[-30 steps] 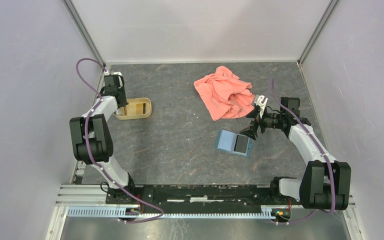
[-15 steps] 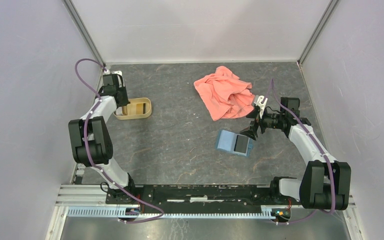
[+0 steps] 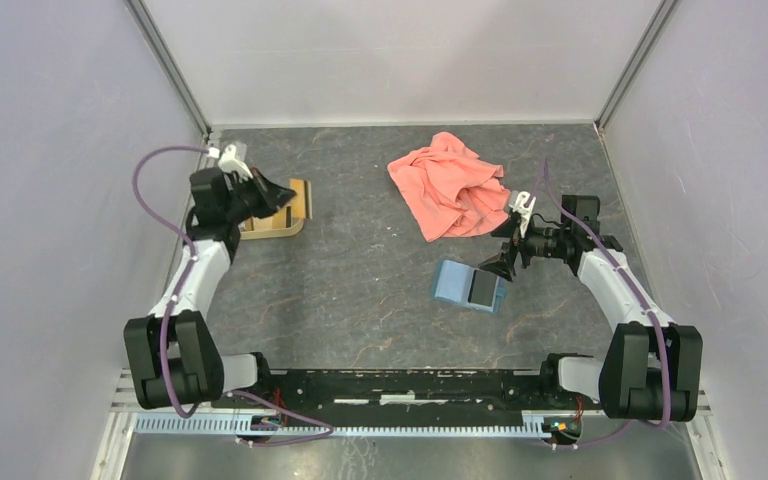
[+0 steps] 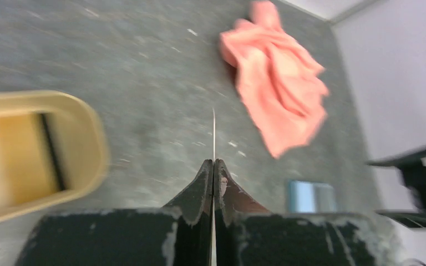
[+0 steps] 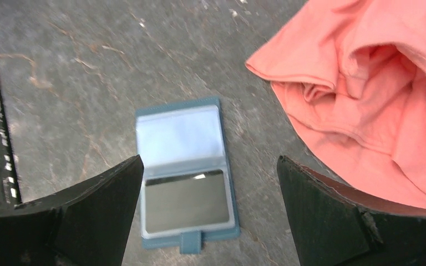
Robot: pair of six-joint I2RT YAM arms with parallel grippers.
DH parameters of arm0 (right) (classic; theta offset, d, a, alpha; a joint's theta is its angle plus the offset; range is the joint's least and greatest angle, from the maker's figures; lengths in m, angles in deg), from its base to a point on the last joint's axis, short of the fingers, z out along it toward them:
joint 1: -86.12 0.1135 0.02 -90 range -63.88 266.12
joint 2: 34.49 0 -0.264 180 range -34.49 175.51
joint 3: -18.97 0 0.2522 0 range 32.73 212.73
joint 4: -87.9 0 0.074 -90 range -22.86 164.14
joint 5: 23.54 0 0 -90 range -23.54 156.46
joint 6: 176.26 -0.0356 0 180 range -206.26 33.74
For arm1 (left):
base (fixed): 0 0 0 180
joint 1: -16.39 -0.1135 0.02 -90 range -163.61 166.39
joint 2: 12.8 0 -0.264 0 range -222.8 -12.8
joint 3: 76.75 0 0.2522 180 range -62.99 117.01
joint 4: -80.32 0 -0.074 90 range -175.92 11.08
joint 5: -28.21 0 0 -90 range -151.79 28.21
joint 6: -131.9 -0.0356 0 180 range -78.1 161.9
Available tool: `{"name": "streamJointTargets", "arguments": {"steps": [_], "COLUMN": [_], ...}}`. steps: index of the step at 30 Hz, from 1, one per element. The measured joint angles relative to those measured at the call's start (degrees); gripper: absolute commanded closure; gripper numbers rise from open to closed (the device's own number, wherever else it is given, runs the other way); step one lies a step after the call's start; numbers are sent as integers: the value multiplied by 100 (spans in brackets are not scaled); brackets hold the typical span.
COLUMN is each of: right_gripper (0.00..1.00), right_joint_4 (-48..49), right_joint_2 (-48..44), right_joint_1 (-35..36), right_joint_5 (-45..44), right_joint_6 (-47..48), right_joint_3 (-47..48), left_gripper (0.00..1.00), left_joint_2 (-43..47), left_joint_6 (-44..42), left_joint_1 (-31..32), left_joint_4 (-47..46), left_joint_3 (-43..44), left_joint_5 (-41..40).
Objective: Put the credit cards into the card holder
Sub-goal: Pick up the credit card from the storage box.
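Now | left jaws clamp credit card (image 4: pixel 213 130), edge-on, sticking straight ahead | right jaws spread above card holder (image 5: pixel 184 145)

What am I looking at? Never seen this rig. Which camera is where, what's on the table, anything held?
These are two small robot arms bolted to the near edge of a table, and each ends in a two-finger gripper. The wide picture comes from a fixed camera above and behind the arms. The other two come from cameras on each wrist, looking past that arm's own fingers.

On the grey table lie a salmon-pink cloth, a tan oval tray with what looks like another card inside, and a teal card holder lying open.

The left gripper is shut on a credit card, seen edge-on as a thin line. The right gripper is open and empty, above the card holder.
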Motion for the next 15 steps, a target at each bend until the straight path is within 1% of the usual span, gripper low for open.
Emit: {"name": "streamJointTargets", "arguments": {"steps": [3,6,9,10,11,13,15], "right_gripper": [2,2,2,2,2,2,2], "right_joint_4": [90,358,776,951,1189,1759,2308], "right_joint_2": [-4,-4,-4,-9,-20,-70,-129], "right_joint_1": [0,55,245,334,428,595,658], "right_joint_5": [433,949,1178,1231,1281,1351,1377], "right_joint_6": [-258,-643,-1178,-1381,-1639,-2260,-2868], "right_joint_3": [-9,-107,-258,-313,-391,-579,-752], "left_gripper": [98,98,98,98,98,98,98], "left_joint_2": [87,85,68,37,-33,-267,-608], "left_joint_6": [953,1569,1978,2070,2188,2470,2778], "left_joint_1": [332,1117,2260,2533,2881,3305,3569], "left_joint_4": [-1123,-1930,-2892,-3158,-3613,-4422,-5198], "left_joint_3": [-828,-1344,-1589,-1611,-1646,-1700,-1744], "left_joint_5": [723,933,861,848,778,610,446]}}
